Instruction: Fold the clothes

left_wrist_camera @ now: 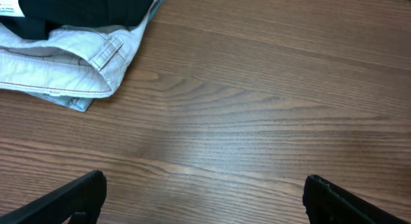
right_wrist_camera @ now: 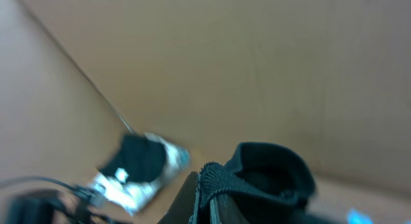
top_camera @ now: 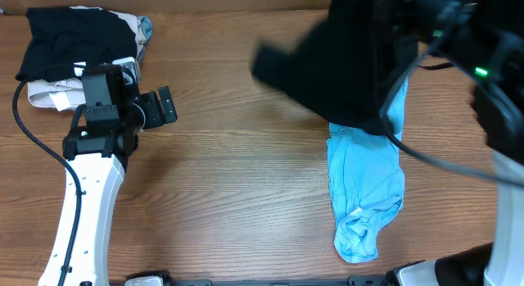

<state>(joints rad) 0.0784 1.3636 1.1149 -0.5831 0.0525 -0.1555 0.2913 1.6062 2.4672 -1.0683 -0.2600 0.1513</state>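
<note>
My right gripper is shut on a black garment and holds it lifted above the table's back right; its hem shows pinched between the fingers in the right wrist view. A light blue garment lies crumpled on the table under and in front of it. My left gripper is open and empty, well above bare wood at the left. A pile of folded clothes, black on top of beige, sits at the back left and shows in the left wrist view.
The wooden table spans the view. The left arm's white link runs along the left side. Black cables hang from the right arm over the blue garment.
</note>
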